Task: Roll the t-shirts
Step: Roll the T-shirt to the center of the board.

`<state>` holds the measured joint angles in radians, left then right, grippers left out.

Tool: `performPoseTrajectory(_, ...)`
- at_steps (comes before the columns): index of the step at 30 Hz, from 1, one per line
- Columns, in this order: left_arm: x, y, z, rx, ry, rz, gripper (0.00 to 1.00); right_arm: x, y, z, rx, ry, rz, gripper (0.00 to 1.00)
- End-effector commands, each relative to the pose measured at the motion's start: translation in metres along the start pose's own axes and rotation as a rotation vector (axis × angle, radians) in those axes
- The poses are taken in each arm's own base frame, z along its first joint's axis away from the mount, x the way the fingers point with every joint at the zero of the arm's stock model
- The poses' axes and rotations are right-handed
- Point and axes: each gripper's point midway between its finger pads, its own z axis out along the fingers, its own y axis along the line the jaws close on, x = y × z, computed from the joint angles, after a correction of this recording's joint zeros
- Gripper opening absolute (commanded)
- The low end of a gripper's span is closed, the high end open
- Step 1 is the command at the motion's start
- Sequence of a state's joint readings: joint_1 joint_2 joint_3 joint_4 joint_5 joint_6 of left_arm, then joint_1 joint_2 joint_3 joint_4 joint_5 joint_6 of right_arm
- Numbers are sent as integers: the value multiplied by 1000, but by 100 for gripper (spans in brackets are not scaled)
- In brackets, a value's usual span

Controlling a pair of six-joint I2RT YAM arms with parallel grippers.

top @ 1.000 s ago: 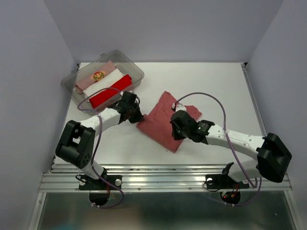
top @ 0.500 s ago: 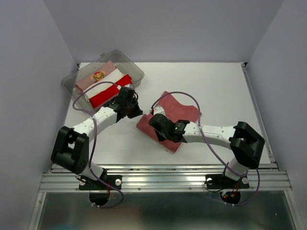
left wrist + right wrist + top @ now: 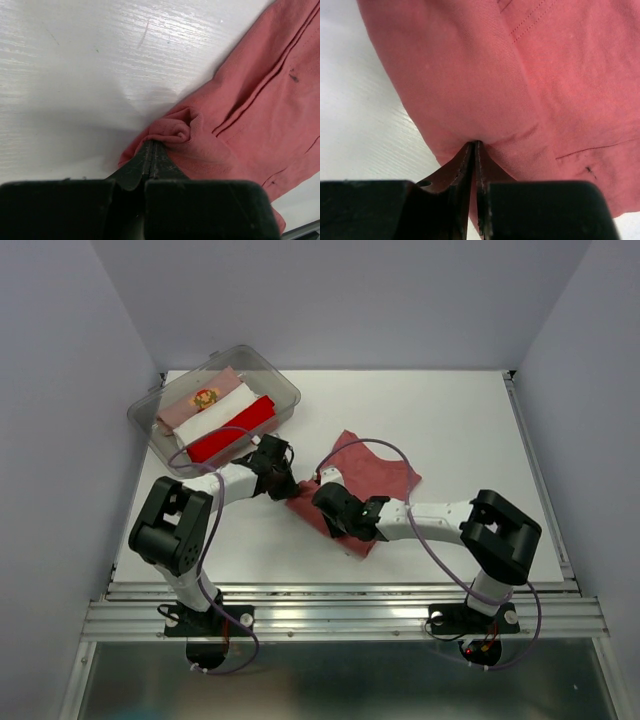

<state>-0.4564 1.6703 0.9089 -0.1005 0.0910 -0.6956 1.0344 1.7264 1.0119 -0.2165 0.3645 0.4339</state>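
The brick-red t-shirt [image 3: 372, 480] lies folded flat on the white surface [image 3: 450, 410], a little right of the frame's middle in the overhead view. It forms a rough slanted rectangle, and its long axis runs from the lower left toward the upper right. Both tools are on its lower-left edge. The left tool [image 3: 284, 483] is clenched on the corner nearest the tub [image 3: 286, 390], and its wrist view shows the jaws pressed together on a small bunched curl of cloth. The right tool [image 3: 332, 512] is clamped further down the same edge, toward the bottom of the frame, and its own view shows the fingers pinching a thin fold of the hem. From either tool, the rest of the shirt spreads away toward the upper right, so that is the likely direction for the roll, with the held edge acting as its core. The left arm is nearer the corner and the right arm is nearer the middle of the edge, which leaves the lowest corner unheld and likely to lag. Three rolled t-shirts sit side by side in the tub at the upper left: a pink one [image 3: 198, 398], a white one [image 3: 214, 415] and a bright red one [image 3: 232, 430].
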Motion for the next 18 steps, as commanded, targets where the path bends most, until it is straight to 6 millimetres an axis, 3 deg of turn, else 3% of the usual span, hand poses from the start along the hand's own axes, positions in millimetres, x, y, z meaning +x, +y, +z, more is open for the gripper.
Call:
performPoseTrajectory(1,11,12,3,-31,21,21,0,-9,-5,-19,-12,-7,-43,14)
performPoseTrajectory(7,-18,1,-32,-42,-71,36,0,-48,0,-57,-21,-106,-105,40)
performPoseTrajectory(9,-32,-3,-50,-68,-104,53,0,-47,6,-64,-6,-105,-173,45)
performPoseTrajectory(12,-51,-9,-73,-91,-157,66,8,-48,12,-70,46,-126,-262,58)
performPoseTrajectory(16,-73,-16,-108,-78,-242,56,29,-36,17,-64,124,-129,-372,68)
performPoseTrajectory(18,-81,-12,-120,-80,-269,40,31,-24,20,-56,189,-126,-450,72)
